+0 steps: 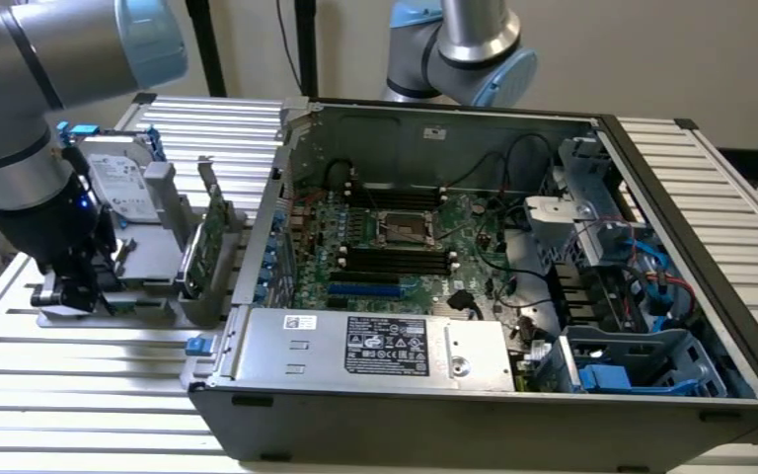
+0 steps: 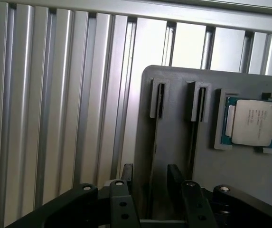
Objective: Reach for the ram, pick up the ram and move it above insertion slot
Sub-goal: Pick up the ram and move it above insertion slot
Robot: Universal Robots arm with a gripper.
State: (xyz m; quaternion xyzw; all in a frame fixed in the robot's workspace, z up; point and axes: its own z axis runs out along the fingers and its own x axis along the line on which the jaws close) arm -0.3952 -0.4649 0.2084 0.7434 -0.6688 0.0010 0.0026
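Pincer (image 2: 151, 172) is spread, one finger (image 2: 127, 175) on each side of a thin dark line running along the gray holder (image 2: 230, 185). I take that line to be the ram (image 2: 154, 152), stood on its long edge so the fingers can close on its flat faces. No contact visible yet, gaps on both sides. Seen edge-on, so its green colour and label can't be made out. Could also be a bare slot, can't rule that out.

Second groove just beside the pincer, outside one finger. Full or not, can't tell. Processor chip (image 2: 250, 122) lies flat in its own recess beyond that, near but apart.

In the exterior view the pincer (image 1: 66, 292) is low at the holder's near end, and the wrist blocks the part it straddles. Hard drive (image 1: 118, 188) and a green card (image 1: 210, 242) stand upright in the same holder, past the pincer toward the computer case (image 1: 485, 415), parked on edge for top-down grabs.

Insertion slot (image 1: 393, 259), one of the black memory rows on the board, is well away from the pincer inside the open case. Which row is meant isn't clear. Rear parts of the pincer are cut by the wrist view's edge. Ribbed table (image 1: 76, 395) under everything.

Judgement: reach about done, grasp not yet made.
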